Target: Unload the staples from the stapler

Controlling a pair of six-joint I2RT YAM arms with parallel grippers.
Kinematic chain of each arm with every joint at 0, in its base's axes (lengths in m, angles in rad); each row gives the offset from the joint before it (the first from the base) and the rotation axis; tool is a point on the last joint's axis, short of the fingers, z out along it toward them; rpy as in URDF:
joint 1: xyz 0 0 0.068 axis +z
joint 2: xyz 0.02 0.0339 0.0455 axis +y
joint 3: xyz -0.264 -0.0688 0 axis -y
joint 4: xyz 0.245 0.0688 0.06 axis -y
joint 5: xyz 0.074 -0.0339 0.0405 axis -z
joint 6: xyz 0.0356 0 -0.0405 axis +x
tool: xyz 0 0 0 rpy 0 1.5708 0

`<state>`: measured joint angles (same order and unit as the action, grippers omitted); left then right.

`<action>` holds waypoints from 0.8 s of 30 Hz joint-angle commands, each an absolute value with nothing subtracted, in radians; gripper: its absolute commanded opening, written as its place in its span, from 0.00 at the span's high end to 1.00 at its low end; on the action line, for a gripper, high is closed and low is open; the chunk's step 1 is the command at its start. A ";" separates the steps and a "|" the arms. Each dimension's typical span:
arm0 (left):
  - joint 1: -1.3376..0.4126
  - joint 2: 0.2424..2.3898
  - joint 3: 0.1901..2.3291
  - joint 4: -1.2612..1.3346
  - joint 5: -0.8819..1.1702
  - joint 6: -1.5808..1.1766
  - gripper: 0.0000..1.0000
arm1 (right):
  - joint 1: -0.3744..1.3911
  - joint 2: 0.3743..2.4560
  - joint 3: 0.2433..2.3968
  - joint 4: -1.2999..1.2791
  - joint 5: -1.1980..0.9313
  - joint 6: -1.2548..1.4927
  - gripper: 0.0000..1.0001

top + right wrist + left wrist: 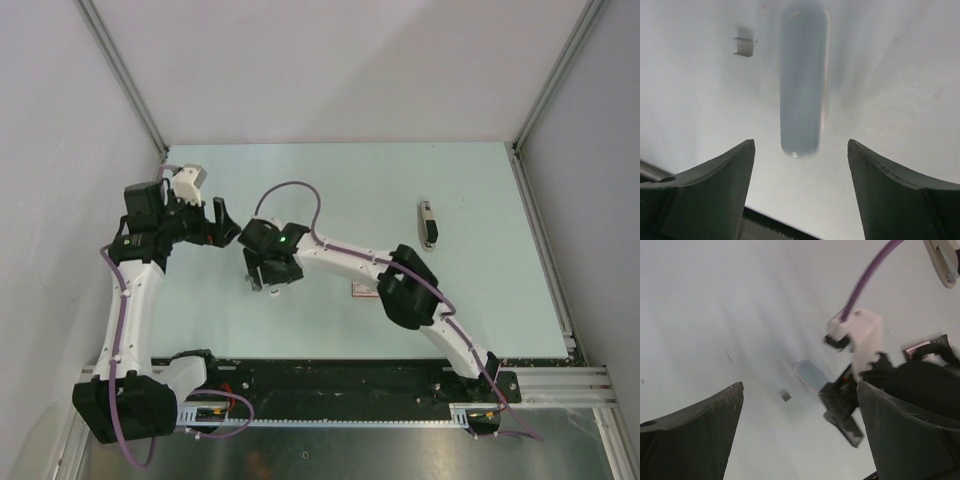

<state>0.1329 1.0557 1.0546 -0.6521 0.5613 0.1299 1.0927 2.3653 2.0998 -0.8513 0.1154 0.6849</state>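
The pale blue stapler point(800, 80) lies flat on the table, its near end between the tips of my right gripper point(800, 144), which is open and empty just above it. A tiny grey strip of staples point(743, 46) lies on the table to the stapler's left, apart from it. In the left wrist view the stapler point(809, 375) and the staples point(785, 395) show ahead of my open, empty left gripper point(800, 387). In the top view my right gripper point(264, 277) covers the stapler, and my left gripper point(216, 224) hovers just left of it.
A white and dark elongated object point(428, 222) lies at the right of the table; it also shows in the left wrist view point(943, 261). A small red-and-white box point(362, 290) lies beside the right forearm. Grey walls and metal frame rails surround the table.
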 commanded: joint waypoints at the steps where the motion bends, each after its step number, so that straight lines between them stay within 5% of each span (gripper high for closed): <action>1: 0.091 1.075 1.049 -0.617 0.575 0.088 0.01 | 1.041 2.103 2.018 -0.853 0.164 0.642 0.20; 10: -0.237 1.132 0.999 -0.552 0.390 0.077 0.01 | 0.686 1.696 1.553 -0.786 0.346 0.544 0.01; 15: -0.363 1.220 1.010 -0.514 0.286 0.111 0.01 | 0.458 1.651 1.425 -0.775 0.401 0.462 0.02; 24: -0.379 1.298 1.057 -0.502 0.297 0.111 0.01 | 0.312 1.775 1.392 -0.703 0.416 0.407 0.08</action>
<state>-0.3756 1.3083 1.0027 -0.5396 0.3130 0.1123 0.3370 1.7309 1.3956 -0.7643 0.3889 0.4500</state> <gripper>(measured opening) 0.994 0.927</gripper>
